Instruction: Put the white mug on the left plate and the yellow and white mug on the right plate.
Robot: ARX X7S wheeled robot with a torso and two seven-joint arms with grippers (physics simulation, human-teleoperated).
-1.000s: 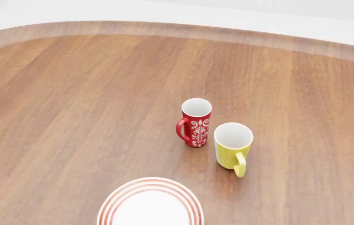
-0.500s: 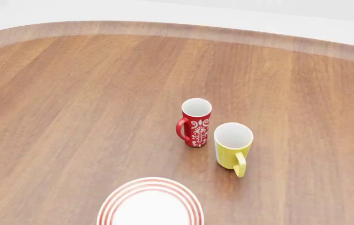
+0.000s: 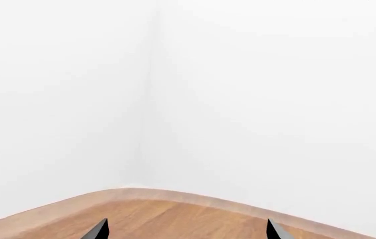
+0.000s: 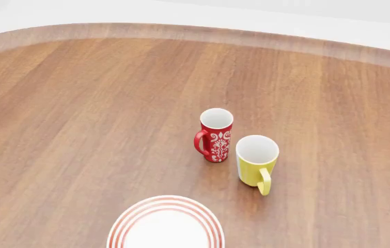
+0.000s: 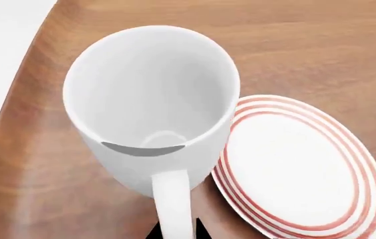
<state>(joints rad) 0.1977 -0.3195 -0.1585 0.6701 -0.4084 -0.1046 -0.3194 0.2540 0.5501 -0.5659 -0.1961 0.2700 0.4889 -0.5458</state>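
Note:
The white mug [image 5: 149, 104] fills the right wrist view, seen from above, with its handle [image 5: 173, 204] running between my right gripper's [image 5: 174, 232] black fingertips, which are shut against it on both sides. A red-ringed plate [image 5: 301, 164] lies right beside the mug, its rim partly hidden by the mug. The yellow and white mug [image 4: 256, 163] stands upright mid-table in the head view, handle toward me. Another ringed plate [image 4: 166, 225] is cut off at that view's bottom edge. I cannot tell which plate is left or right. My left gripper [image 3: 186, 231] is open, pointing toward the table's far edge.
A slim red mug with a white pattern [image 4: 215, 135] stands just left of and behind the yellow mug, nearly touching it. The wooden table's curved rim [image 4: 202, 32] runs along the back. A white wall [image 3: 241, 99] faces the left wrist camera.

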